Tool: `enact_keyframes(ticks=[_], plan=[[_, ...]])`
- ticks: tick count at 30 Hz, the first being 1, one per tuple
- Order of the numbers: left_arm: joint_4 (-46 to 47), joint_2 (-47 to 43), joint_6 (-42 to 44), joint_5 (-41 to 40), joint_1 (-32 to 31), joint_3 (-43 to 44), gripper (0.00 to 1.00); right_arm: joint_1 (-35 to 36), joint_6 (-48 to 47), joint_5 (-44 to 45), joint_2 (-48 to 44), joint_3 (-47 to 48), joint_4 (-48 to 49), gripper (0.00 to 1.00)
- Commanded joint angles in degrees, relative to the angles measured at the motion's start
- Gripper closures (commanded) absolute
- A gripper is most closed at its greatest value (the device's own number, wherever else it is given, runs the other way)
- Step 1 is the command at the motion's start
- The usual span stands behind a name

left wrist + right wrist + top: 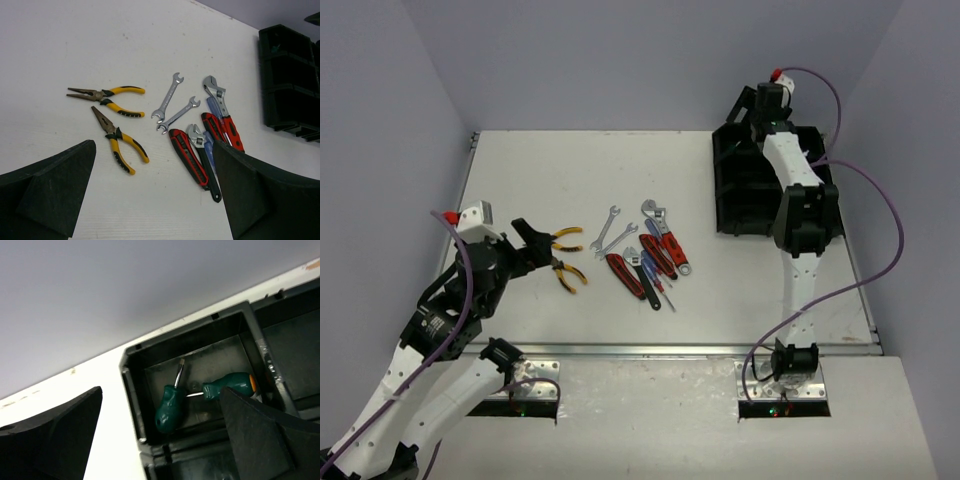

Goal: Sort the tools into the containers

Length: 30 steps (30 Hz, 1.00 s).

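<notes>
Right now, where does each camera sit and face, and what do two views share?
Top external: above, behind the bases, down onto the table; both arms show.
Left wrist: high over the table, facing pliers and wrenches; its open fingers show.
Right wrist: above the organiser tray, looking into a compartment with two green screwdrivers; its fingers show.
Shared: top and left wrist show the pliers.

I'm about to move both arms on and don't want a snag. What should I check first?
1. Right jaws open: ok.
2. Two green screwdrivers lying in one tray compartment: ok.
3. Left jaws open: ok.
4. Both pliers lying apart from the wrenches: ok.
5. Other tray compartments free: cannot tell.
</notes>
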Motion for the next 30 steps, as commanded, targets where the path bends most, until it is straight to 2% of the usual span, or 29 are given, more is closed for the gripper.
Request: enact_keyframes(ticks=[1,3,4,7,9,12,14,18,20,21,24,26,28,30], plan=[[2.2,-0.9,0.5,-0.9,0.4,0.0,0.00,1.9,-2.2,-2.9,-14.9,-1.0,-3.8,0.01],[1.6,-0.9,-0.2,-1.8,0.6,0.0,0.00,3.9,-3.7,-0.6,-23.5,-6.1,-10.4,0.01],[1.1,-0.7,-1.0,-3.2,1.1,0.0,0.00,5.7,-4.8,-0.6,-26.9,-15.0,-10.7,0.01],[0.7,-0.4,-1.6,-5.1,1.6,-0.3,0.00,10.8,-6.6,-4.7,-39.6,-28.9,-9.3,0.01],[0.6,0.4,-1.9,-5.4,2.1,-0.2,0.00,14.8,-9.2,-2.4,-43.1,-35.5,-11.6,0.01],[0.1,1.8,-2.4,-5.8,2.6,0.0,0.00,23.3,-11.9,7.7,-46.8,-40.4,-16.6,0.01],[-0.2,2.7,-2.5,-5.8,2.7,0.1,0.00,26.1,-11.2,9.5,-48.0,-44.6,-18.4,0.01],[-0.1,3.0,-2.5,-5.6,2.8,0.1,0.00,27.2,-5.2,-7.6,-50.9,-51.6,-17.1,0.01],[-0.1,2.9,-2.5,-5.5,3.0,0.1,0.00,29.1,-3.6,-16.4,-52.7,-57.1,-9.9,0.01],[0.0,2.8,-2.5,-5.4,3.0,0.1,0.00,30.7,-3.2,-14.9,-52.7,-58.4,-9.8,0.03],[0.1,2.6,-2.4,-5.0,3.0,0.0,0.00,37.8,-4.3,-5.2,-45.1,-53.8,-18.5,0.12],[0.3,2.2,-2.4,-4.9,3.0,-0.1,0.00,40.0,-4.6,-4.7,-41.4,-52.9,-18.8,0.21],[0.5,2.0,-2.2,-4.5,3.0,-0.2,0.00,41.5,-4.9,-4.5,-38.5,-52.1,-19.0,0.36],[1.0,1.7,-1.7,-3.9,3.0,-0.3,0.00,42.3,-4.9,-3.9,-35.0,-50.2,-20.4,0.43]])
